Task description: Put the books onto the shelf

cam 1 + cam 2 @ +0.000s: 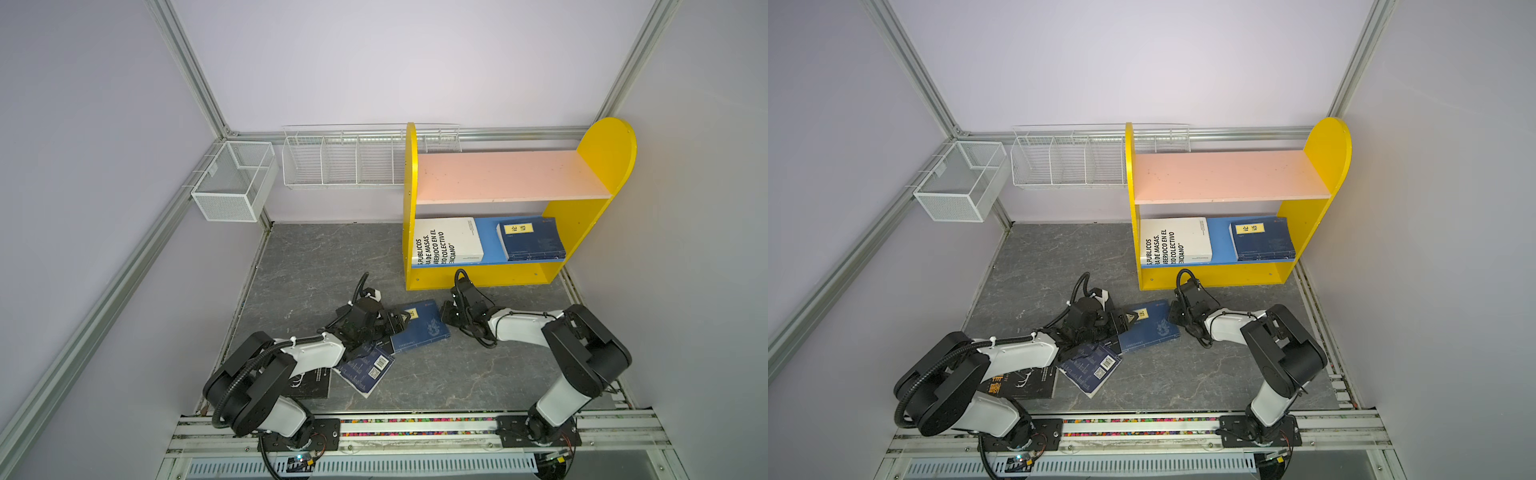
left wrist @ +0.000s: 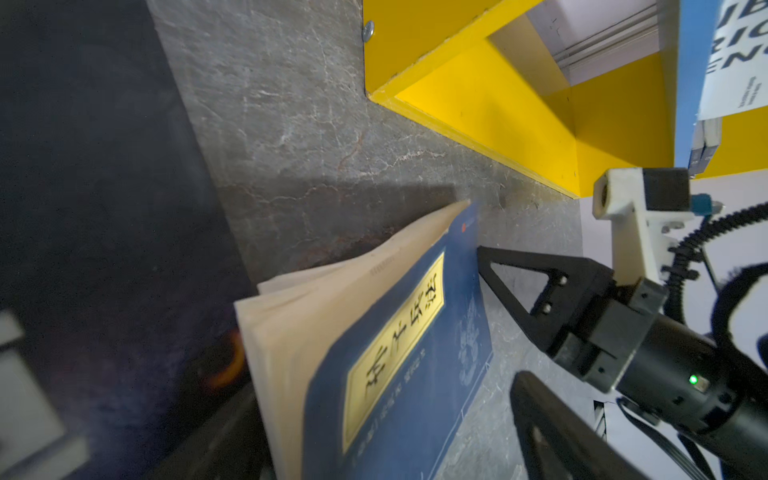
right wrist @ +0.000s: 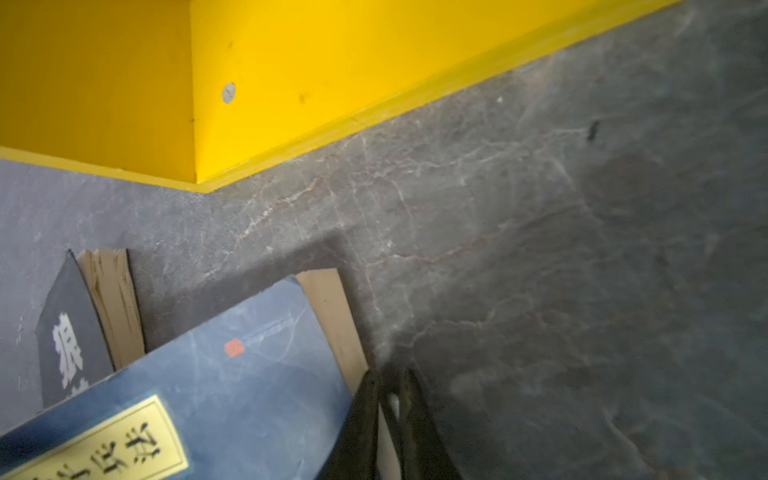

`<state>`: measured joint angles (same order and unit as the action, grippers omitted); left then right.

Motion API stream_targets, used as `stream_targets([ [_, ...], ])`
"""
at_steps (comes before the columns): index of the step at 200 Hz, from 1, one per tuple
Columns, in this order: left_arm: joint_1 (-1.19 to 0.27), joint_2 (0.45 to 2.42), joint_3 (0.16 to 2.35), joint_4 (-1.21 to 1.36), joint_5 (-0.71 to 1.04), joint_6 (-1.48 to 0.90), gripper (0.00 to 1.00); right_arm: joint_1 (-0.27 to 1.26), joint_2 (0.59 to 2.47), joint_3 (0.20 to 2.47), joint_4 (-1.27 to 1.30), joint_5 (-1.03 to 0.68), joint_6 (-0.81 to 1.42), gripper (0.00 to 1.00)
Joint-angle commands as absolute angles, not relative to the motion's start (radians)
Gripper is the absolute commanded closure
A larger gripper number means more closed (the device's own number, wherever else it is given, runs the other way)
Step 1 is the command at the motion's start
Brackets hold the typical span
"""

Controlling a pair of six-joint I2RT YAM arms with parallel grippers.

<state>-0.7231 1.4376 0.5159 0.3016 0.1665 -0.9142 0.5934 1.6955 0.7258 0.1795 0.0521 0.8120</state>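
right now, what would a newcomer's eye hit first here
The bright yellow shelf at back right, a white Spanish book and a navy paperback lying on its blue lower board. In front, the left gripper and right gripper flank a yellow-labelled navy book on the grey tabletop.

Shelf rear-R of surface. Lower board: big bk L, smaller bk R. Other bks on surface, front-L of shelf.
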Motion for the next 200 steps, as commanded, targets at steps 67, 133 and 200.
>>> stream_targets([
  [67, -0.733, 1.221, 0.544, 0.224, 0.184, -0.907, 0.29, 0.631, 1.779, 0.709, 0.032, -0.018, 0.843, 0.85],
  [133, -0.733, 1.24, 0.558, 0.165, 0.125, -0.918, 0.65, 0.634, 1.767, 0.713, 0.007, -0.011, 0.849, 0.84],
  [200, -0.733, 1.162, 0.589, 0.097, 0.116, -0.906, 1.0, 0.607, 1.436, 0.762, -0.104, -0.011, 0.769, 0.26],
])
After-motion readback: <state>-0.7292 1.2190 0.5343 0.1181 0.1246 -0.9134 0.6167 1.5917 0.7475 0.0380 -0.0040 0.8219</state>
